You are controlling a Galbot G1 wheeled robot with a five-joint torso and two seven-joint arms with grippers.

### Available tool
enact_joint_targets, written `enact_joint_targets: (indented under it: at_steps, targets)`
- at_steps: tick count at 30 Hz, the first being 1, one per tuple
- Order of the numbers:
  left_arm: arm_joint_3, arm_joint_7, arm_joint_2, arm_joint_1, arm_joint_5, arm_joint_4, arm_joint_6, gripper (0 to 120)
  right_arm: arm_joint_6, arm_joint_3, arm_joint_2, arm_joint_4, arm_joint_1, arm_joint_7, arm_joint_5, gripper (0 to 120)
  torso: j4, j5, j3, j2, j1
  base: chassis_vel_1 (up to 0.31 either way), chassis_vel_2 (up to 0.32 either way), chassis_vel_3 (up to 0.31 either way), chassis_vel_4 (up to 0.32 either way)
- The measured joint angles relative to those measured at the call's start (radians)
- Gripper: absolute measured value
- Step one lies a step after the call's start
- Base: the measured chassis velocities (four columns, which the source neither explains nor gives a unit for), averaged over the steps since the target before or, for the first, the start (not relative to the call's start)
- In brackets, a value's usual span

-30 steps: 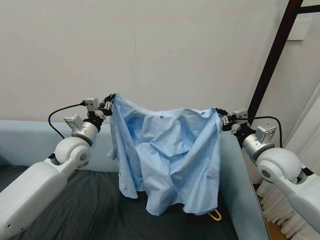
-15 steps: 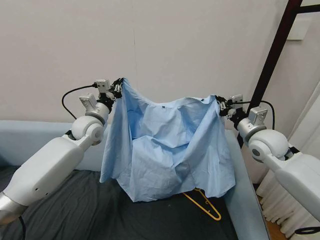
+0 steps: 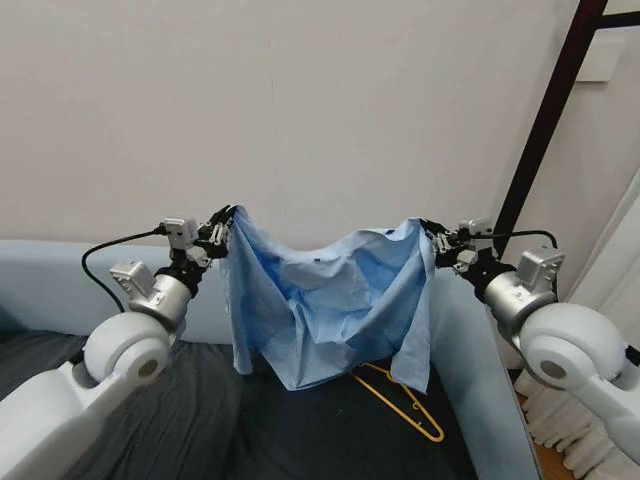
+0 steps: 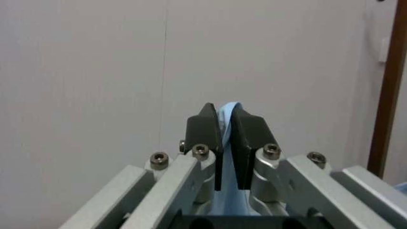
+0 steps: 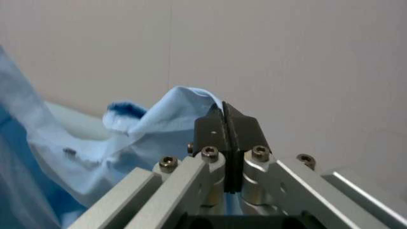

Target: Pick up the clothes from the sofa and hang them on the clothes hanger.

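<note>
Holding the blue shirt [image 3: 330, 310] over the sofa [image 3: 60, 270], pinched one corner in left gripper [image 3: 222, 222], other in right gripper [image 3: 430, 232], yellow hanger [image 3: 405, 400] underneath.

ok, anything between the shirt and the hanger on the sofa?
Nothing visible. The left end effector and right end effector each pinch a top corner of the blue shirt; it hangs over the yellow hanger on the sofa, hem hiding part of it.

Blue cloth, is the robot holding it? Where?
Yes: the left end effector and right end effector each pinch an upper corner of the blue cloth.
</note>
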Motion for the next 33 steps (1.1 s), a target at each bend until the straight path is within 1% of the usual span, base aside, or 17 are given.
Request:
enact_joint_targets:
  at_steps: [1, 2, 5, 7, 8, 10, 13, 15, 16, 17, 20, 22, 26, 27, 30, 32, 33]
  targets:
    - [-0.041, -0.001, 0.009, 0.037, -0.011, -0.029, 0.004, 4, -0.011, 0.022, -0.015, 0.03, -0.025, 0.006, -0.003, 0, 0.0003, -0.0001, 0.0, 0.0, 0.0, 0.0, 0.0, 0.0, 0.0]
    - [-0.041, -0.001, 0.009, 0.037, -0.011, -0.029, 0.004, 4, -0.011, 0.022, -0.015, 0.03, -0.025, 0.006, -0.003, 0, 0.0003, -0.0001, 0.0, 0.0, 0.0, 0.0, 0.0, 0.0, 0.0]
    - [-0.233, -0.002, 0.037, 0.215, -0.063, -0.146, 0.029, 4, -0.072, 0.145, -0.058, 0.135, -0.154, 0.032, 0.014, 0, 0.0004, 0.0001, 0.0, 0.0, 0.0, 0.0, 0.0, 0.0, 0.0]
    - [-0.353, -0.002, 0.04, 0.331, -0.084, -0.194, 0.042, 4, -0.122, 0.23, -0.074, 0.184, -0.212, 0.057, 0.05, 0, 0.0006, -0.0001, 0.0, 0.0, 0.0, 0.0, 0.0, 0.0, 0.0]
    - [-0.353, -0.002, 0.04, 0.331, -0.084, -0.194, 0.042, 4, -0.122, 0.23, -0.074, 0.184, -0.212, 0.057, 0.05, 0, 0.0006, -0.0001, 0.0, 0.0, 0.0, 0.0, 0.0, 0.0, 0.0]
    - [-0.394, -0.012, 0.027, 0.374, -0.088, -0.193, 0.05, 4, -0.165, 0.277, -0.078, 0.197, -0.212, 0.094, 0.101, 0, 0.0006, 0.0, 0.0, 0.0, 0.0, 0.0, 0.0, 0.0, 0.0]
    - [-0.372, -0.024, 0.007, 0.348, -0.089, -0.166, 0.057, 4, -0.195, 0.278, -0.073, 0.197, -0.176, 0.132, 0.155, 0, 0.0008, -0.0004, 0.0, 0.0, 0.0, 0.0, 0.0, 0.0, 0.0]
    - [-0.306, -0.03, -0.023, 0.298, -0.061, -0.124, 0.062, 4, -0.211, 0.242, -0.048, 0.192, -0.151, 0.146, 0.176, 0, 0.0003, -0.0002, 0.0, 0.0, 0.0, 0.0, 0.0, 0.0, 0.0]
    - [-0.306, -0.03, -0.023, 0.298, -0.061, -0.124, 0.062, 4, -0.211, 0.242, -0.048, 0.192, -0.151, 0.146, 0.176, 0, 0.0003, -0.0002, 0.0, 0.0, 0.0, 0.0, 0.0, 0.0, 0.0]
    - [-0.279, -0.031, -0.044, 0.286, -0.038, -0.104, 0.064, 4, -0.212, 0.216, -0.028, 0.177, -0.148, 0.134, 0.163, 0, 0.0001, -0.0003, 0.0, 0.0, 0.0, 0.0, 0.0, 0.0, 0.0]
    - [-0.202, -0.036, -0.119, 0.263, 0.024, -0.028, 0.066, 4, -0.187, 0.113, 0.047, 0.091, -0.173, 0.062, 0.041, 0, 0.0005, 0.0003, 0.0, 0.0, 0.0, 0.0, 0.0, 0.0, 0.0]
    - [-0.177, -0.035, -0.136, 0.257, 0.039, -0.007, 0.065, 4, -0.173, 0.08, 0.064, 0.064, -0.175, 0.044, 0.009, 0, 0.0007, -0.0002, 0.0, 0.0, 0.0, 0.0, 0.0, 0.0, 0.0]
    - [-0.045, -0.021, -0.21, 0.193, 0.121, 0.122, 0.043, 4, -0.051, -0.094, 0.156, -0.16, -0.15, -0.072, -0.227, 0, 0.0005, 0.0002, 0.0, 0.0, 0.0, 0.0, 0.0, 0.0, 0.0]
    - [-0.045, -0.021, -0.21, 0.193, 0.121, 0.122, 0.043, 4, -0.051, -0.094, 0.156, -0.16, -0.15, -0.072, -0.227, 0, 0.0005, 0.0002, 0.0, 0.0, 0.0, 0.0, 0.0, 0.0, 0.0]
    - [0.028, -0.014, -0.264, 0.142, 0.167, 0.218, 0.02, 4, -0.014, -0.155, 0.217, -0.255, -0.14, -0.088, -0.299, 0, 0.0006, 0.0, 0.001, 0.0, 0.001, 0.0, 0.0, 0.0, 0.0]
    - [0.054, -0.012, -0.295, 0.128, 0.186, 0.26, 0.011, 4, -0.005, -0.166, 0.236, -0.284, -0.153, -0.093, -0.333, 0, 0.0006, 0.0, 0.001, 0.0, 0.001, 0.0, 0.0, 0.0, 0.0]
    - [0.054, -0.012, -0.295, 0.128, 0.186, 0.26, 0.011, 4, -0.005, -0.166, 0.236, -0.284, -0.153, -0.093, -0.333, 0, 0.0006, 0.0, 0.001, 0.0, 0.001, 0.0, 0.0, 0.0, 0.0]
